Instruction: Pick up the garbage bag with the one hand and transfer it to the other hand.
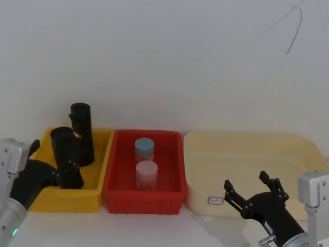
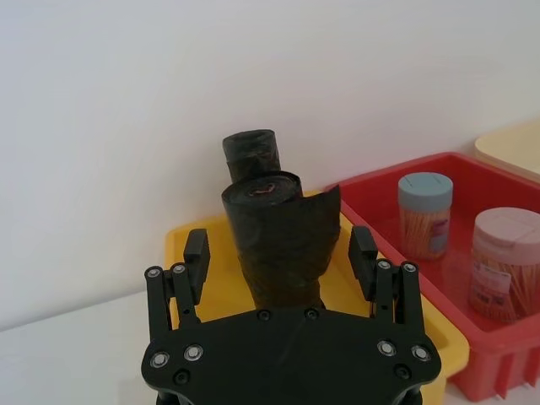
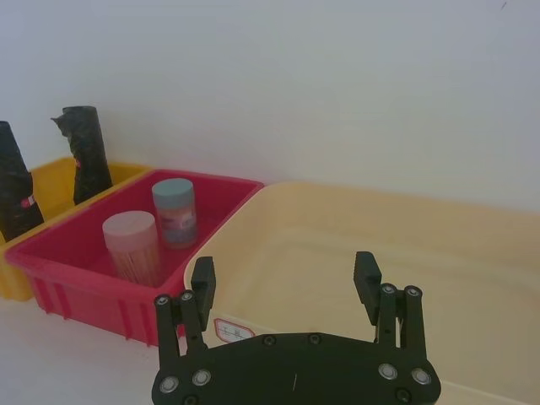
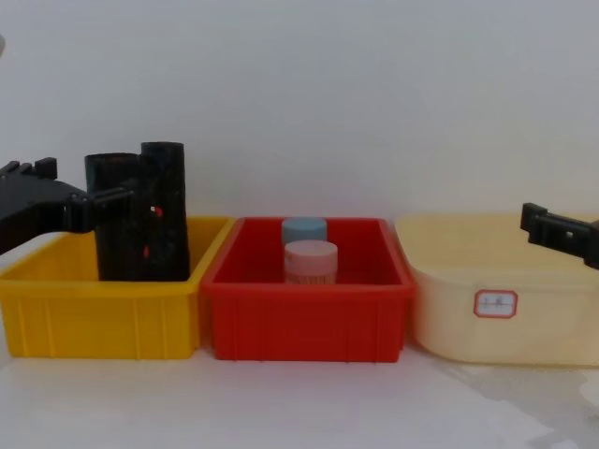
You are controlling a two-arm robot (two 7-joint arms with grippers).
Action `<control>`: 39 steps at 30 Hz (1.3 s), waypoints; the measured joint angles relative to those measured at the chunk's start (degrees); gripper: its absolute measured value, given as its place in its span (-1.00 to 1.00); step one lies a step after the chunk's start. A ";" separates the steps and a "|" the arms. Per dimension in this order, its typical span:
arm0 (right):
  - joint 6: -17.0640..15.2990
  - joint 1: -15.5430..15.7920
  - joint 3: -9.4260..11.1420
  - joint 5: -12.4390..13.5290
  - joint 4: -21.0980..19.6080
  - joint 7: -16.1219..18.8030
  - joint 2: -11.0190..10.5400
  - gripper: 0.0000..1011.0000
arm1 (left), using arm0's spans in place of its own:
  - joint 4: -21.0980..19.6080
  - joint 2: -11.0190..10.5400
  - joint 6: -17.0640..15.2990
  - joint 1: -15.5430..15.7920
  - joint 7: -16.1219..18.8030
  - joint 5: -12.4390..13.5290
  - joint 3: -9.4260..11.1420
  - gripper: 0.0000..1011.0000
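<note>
The garbage bag (image 1: 64, 146) stands upright in the near part of the yellow bin (image 1: 61, 199), and this position leaves its sides free for a grasp. The left gripper (image 2: 279, 245) is still short of it at about middle height. Its jaws are open, with a small gap to the plastic, so I judge that the grasp is prepared but not yet made. The right gripper (image 3: 284, 270) hovers with open jaws at the near edge of the cream tub (image 1: 247, 154) and holds nothing; probably it waits there to receive the bag. Close behind the garbage bag, a second roll (image 1: 81, 128) stands in the same bin, so a straight lift upward seems safest. In the red bin (image 1: 144, 198) stand 2 containers, a pink-lidded jar (image 1: 146, 175) and behind it a blue-lidded jar (image 1: 144, 149).
</note>
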State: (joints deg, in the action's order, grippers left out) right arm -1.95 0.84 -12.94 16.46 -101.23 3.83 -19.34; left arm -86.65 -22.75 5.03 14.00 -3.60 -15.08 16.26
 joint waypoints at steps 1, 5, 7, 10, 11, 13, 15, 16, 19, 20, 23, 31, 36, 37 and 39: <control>0.00 0.00 0.00 0.00 0.00 0.00 0.00 0.98 | 0.29 0.12 0.13 0.17 -0.08 -0.04 -0.03 0.98; 0.00 0.00 0.00 0.00 0.00 0.00 0.00 0.98 | 2.21 0.93 1.06 1.25 -0.66 -0.33 -0.28 0.98; 0.00 0.00 0.00 0.00 0.00 0.00 0.00 0.98 | 2.99 1.22 1.36 1.66 -0.81 -0.43 -0.39 0.98; 0.00 0.00 0.00 0.00 0.00 0.00 0.00 0.98 | 4.40 1.81 2.03 2.48 -1.17 -0.59 -0.53 0.98; 0.00 0.00 0.00 0.00 0.00 0.00 0.00 0.98 | 4.92 1.94 2.25 2.67 -1.30 -0.65 -0.56 0.98; 0.00 0.00 0.00 0.00 0.00 0.00 0.00 0.98 | 6.04 2.40 2.72 3.37 -1.64 -0.74 -0.59 0.98; 0.00 0.00 0.00 0.00 0.00 0.00 0.00 0.98 | 7.41 2.82 3.16 4.03 -2.03 -0.84 -0.60 0.98; 0.00 0.00 0.00 0.00 0.00 0.00 0.00 0.98 | 7.81 2.96 3.35 4.27 -2.21 -0.88 -0.60 0.98; 0.00 0.00 0.00 0.00 0.00 0.00 0.00 0.98 | 9.77 3.59 3.95 5.41 -2.94 -0.96 -0.50 0.98; 0.00 0.00 0.00 0.00 0.00 0.00 0.00 0.98 | 10.67 3.92 4.30 6.00 -3.38 -0.99 -0.39 0.98; 0.00 0.00 0.00 0.00 0.00 0.00 0.00 0.98 | 12.50 4.56 4.91 7.17 -4.18 -1.05 -0.14 0.98; 0.00 0.00 0.00 0.00 0.00 0.00 0.00 0.98 | 17.17 6.20 6.43 10.36 -6.32 -1.15 0.46 0.97; 0.00 0.00 0.00 0.00 0.00 0.00 0.00 0.98 | 19.47 7.04 7.29 11.92 -7.54 -1.29 0.62 0.81; 0.00 0.00 0.00 0.00 0.00 0.00 0.00 0.98 | 19.74 7.15 7.39 12.09 -7.69 -1.32 0.63 0.73; 0.00 0.00 0.00 0.00 0.00 0.00 0.00 0.98 | 20.48 7.47 7.75 12.56 -8.13 -1.41 0.62 0.66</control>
State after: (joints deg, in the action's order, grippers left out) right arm -1.95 0.84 -12.94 16.47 -101.23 3.83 -19.34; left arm -66.17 -15.28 12.78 26.56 -11.73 -16.50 16.88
